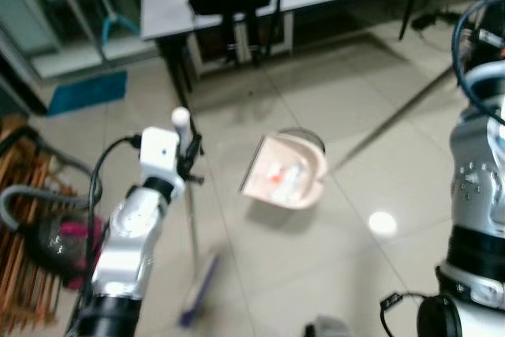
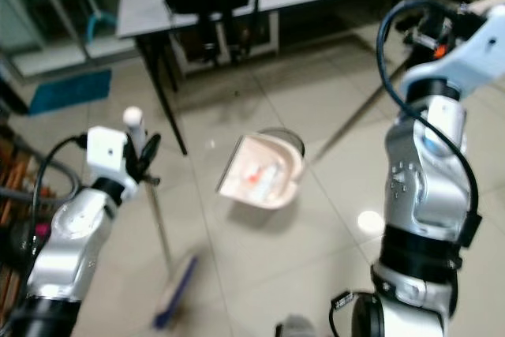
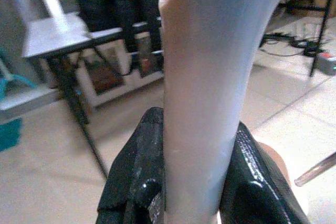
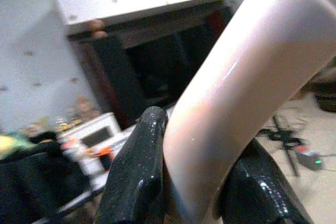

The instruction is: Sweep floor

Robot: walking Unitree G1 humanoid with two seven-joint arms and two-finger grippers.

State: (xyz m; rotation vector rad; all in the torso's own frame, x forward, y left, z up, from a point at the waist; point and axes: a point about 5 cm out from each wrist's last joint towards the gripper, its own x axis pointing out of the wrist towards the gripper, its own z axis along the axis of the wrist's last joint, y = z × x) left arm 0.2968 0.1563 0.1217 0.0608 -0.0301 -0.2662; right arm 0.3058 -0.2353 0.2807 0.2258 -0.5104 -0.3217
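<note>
Nearest me on the left, my left gripper (image 3: 197, 182) is clamped around the broom handle (image 1: 192, 211), its brush (image 1: 199, 290) down on the tiled floor (image 1: 331, 258). Mid-floor the dustpan (image 1: 286, 173) already holds debris. On the right, my right gripper (image 4: 191, 182) clasps the dustpan handle (image 4: 236, 98). Both poles look light, stiff and slick, so I'd grip high and firmly.
</note>
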